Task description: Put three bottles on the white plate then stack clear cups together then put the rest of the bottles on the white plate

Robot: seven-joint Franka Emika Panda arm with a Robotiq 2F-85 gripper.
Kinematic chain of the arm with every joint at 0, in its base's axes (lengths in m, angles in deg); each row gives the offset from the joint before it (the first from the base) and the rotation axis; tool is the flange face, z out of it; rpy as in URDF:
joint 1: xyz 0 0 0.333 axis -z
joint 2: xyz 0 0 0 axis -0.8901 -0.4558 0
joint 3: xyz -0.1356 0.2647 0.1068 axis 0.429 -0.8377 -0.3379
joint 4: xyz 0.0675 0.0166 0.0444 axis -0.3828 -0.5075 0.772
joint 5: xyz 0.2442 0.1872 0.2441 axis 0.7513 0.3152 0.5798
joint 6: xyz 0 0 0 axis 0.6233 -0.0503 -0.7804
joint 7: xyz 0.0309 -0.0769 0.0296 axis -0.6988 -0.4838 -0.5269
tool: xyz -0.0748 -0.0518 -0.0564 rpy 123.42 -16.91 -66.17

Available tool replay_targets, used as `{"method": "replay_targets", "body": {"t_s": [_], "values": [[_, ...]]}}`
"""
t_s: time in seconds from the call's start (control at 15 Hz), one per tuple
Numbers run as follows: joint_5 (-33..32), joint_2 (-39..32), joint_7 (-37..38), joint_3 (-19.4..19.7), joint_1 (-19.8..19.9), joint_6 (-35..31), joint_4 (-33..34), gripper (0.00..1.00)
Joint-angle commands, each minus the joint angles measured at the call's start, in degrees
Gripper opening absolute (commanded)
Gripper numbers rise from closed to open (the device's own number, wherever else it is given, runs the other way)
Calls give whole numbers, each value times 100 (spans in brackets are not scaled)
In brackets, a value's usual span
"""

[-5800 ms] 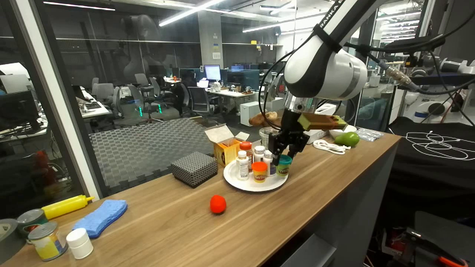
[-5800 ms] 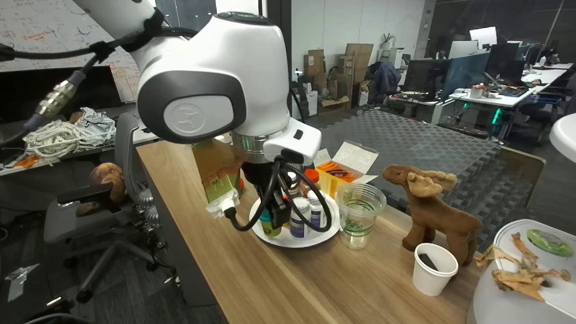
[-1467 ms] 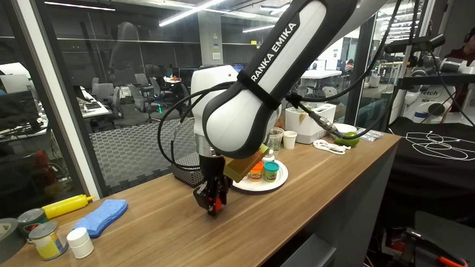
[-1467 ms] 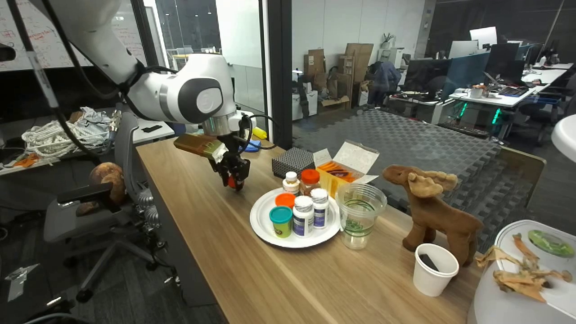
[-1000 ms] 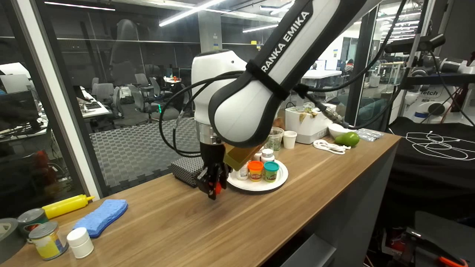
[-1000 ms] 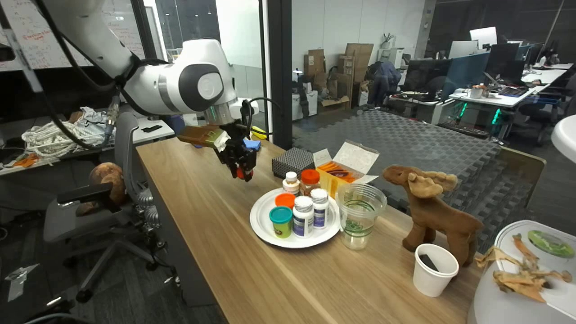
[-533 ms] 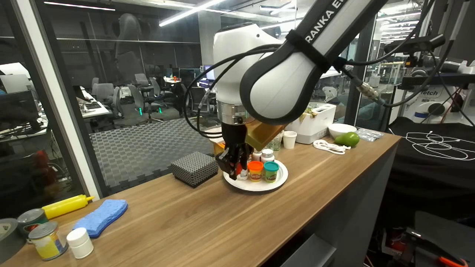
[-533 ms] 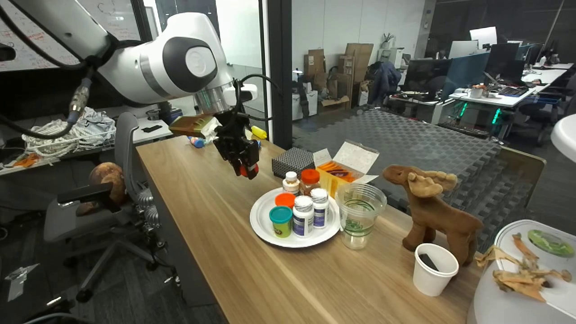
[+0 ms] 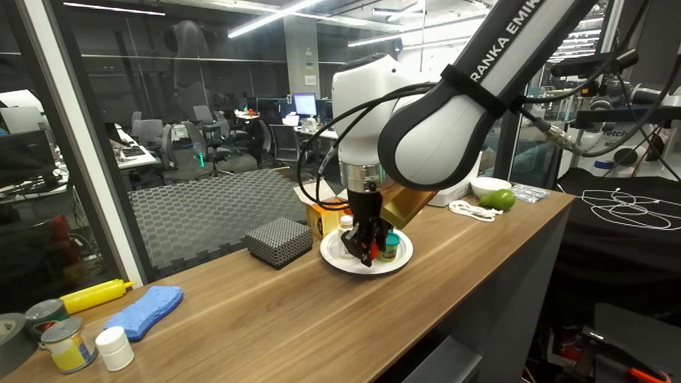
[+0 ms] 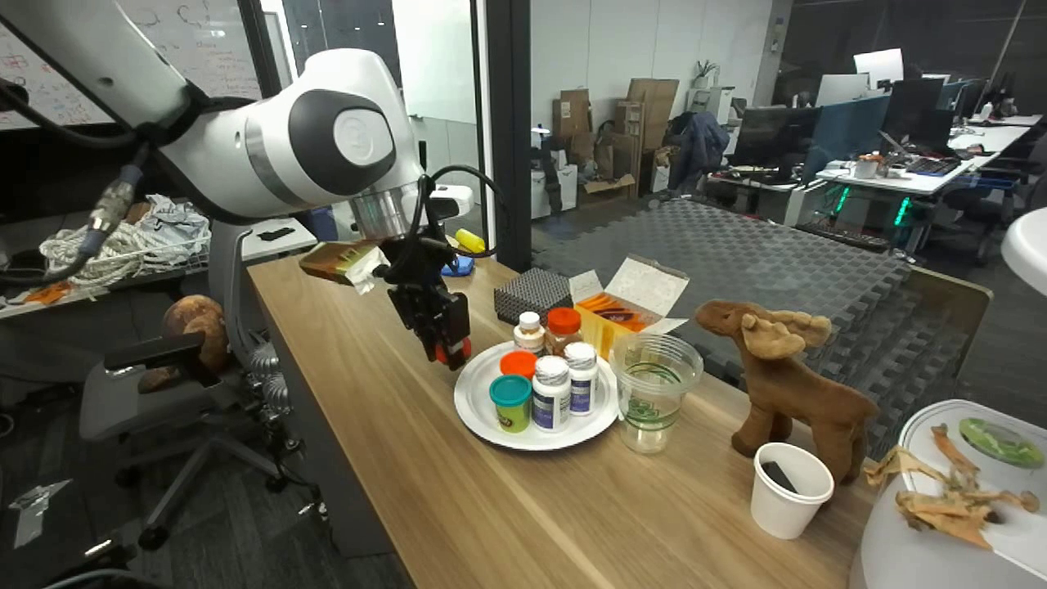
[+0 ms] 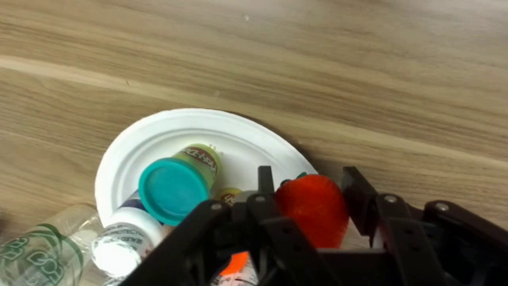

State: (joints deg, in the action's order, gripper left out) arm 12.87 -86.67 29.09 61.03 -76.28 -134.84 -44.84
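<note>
Desk (image 10: 491,507): wood-topped, carrying the whole lot.
White plate (image 10: 473,401): flat on it, the collecting place; contents bunched, leaving margin at one side.
Gripper (image 11: 308,182): clamped on a red ball (image 11: 315,216) from two sides, presumably to stop it rolling; near the plate's edge, whether over the rim unclear.
Clear cups (image 10: 652,397): upright just beside the plate, apparently nested, so the stacking looks done.
Red-capped bottle (image 10: 563,330), two purple-labelled bottles (image 10: 550,401), small white-capped bottle (image 10: 529,334): together on the plate, all upright, likely for steadiness.
White bottle (image 9: 114,351): off the plate, near the blue sponge (image 9: 146,311); possibly one outstanding.
Teal-lidded tub (image 10: 513,405), orange-lidded tub (image 10: 519,364): on the plate too, upright.
Red ball: apparently airborne, no bottle, though probably bound for the plate.
</note>
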Motion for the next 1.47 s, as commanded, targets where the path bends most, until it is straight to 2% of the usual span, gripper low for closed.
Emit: {"method": "replay_targets", "body": {"t_s": [0.0, 0.33, 0.4, 0.47, 0.67, 0.73, 1.07, 1.27, 1.4], "values": [[-469, 36, 517, 137, 5, 18, -11, 26], [-475, -144, 617, 129, 66, 41, 108, 28], [-463, -178, 621, 127, 67, 26, 123, 72], [-472, -211, 635, 137, 63, 21, 138, 72], [-485, -290, 716, 168, 48, -39, 188, 95], [-481, -302, 730, 169, 46, -46, 196, 99], [-374, -119, 771, 113, 34, -4, 117, 100], [-208, 356, 680, -30, 27, 330, -85, 100], [242, 888, 333, -286, 155, 674, -314, 100]]}}
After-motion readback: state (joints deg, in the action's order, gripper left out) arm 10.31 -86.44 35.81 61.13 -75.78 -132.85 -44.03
